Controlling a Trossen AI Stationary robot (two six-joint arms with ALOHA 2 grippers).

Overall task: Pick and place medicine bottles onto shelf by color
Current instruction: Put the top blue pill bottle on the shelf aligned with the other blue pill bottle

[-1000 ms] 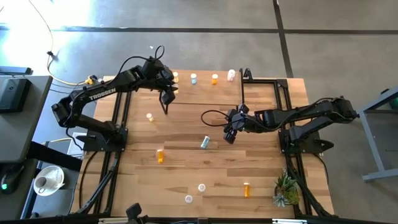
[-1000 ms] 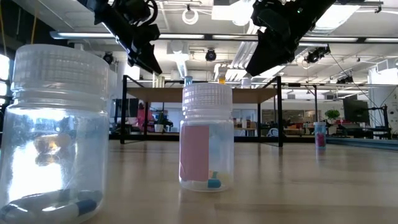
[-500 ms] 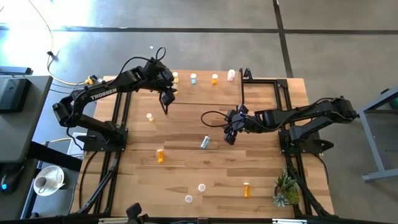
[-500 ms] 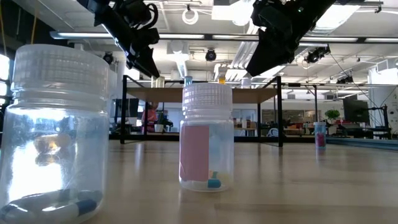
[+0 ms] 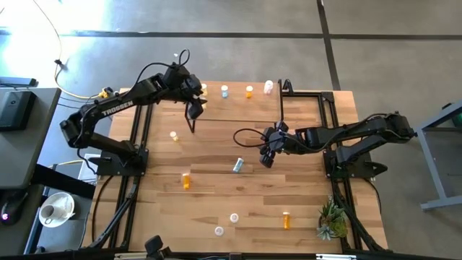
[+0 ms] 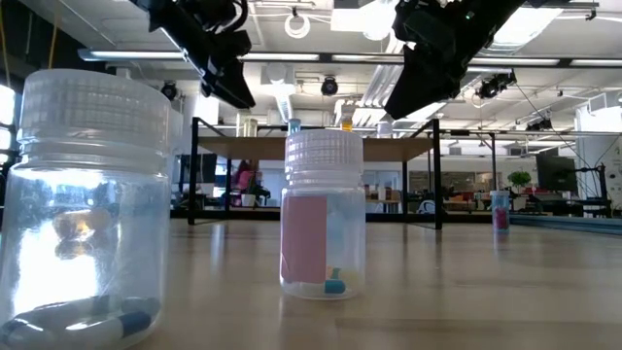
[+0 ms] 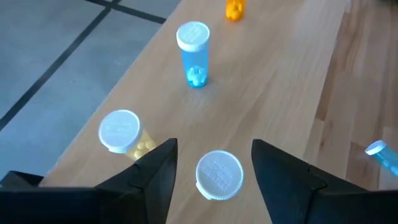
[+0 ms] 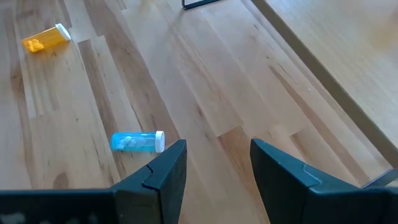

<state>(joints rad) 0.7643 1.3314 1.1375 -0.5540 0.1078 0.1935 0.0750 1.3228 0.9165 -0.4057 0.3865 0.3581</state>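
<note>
Since the earlier frames the left gripper (image 7: 212,163) has lifted off the shelf (image 7: 273,81) and spread its fingers; a white-capped bottle (image 7: 219,175) that it seems to have just let go stands between them, apparently no longer clamped. Beside it a pale yellow bottle (image 7: 123,133) stands at the shelf's edge; a light blue bottle (image 7: 194,53) stands farther ahead along the board, an orange one (image 7: 234,9) beyond that.

From above, the shelf row reads as a yellow pair under the left gripper (image 5: 195,101), then the blue bottle (image 5: 224,91), the orange bottle (image 5: 249,91) and a pink-white bottle (image 5: 268,87) at the far end. So roughly five are placed, one color group doubled, I judge.

The right gripper (image 5: 266,156) hangs over mid-table, fingers parted and empty. A fallen blue bottle (image 8: 138,141) lies just ahead of it, likely its next pick; an orange bottle on its side (image 8: 45,38) lies farther off.

Left on the table: a yellow bottle (image 5: 173,135) nearer the left arm, an orange bottle (image 5: 186,180), another orange one (image 5: 286,219), and two clear white-capped bottles (image 5: 234,217) near the front edge.

A loose black cable (image 5: 245,133) loops beside the right gripper, close to the fallen blue bottle, and the shelf's black legs (image 5: 283,101) stand between that arm and the row. A potted plant (image 5: 331,219) sits at the corner, well apart.
</note>
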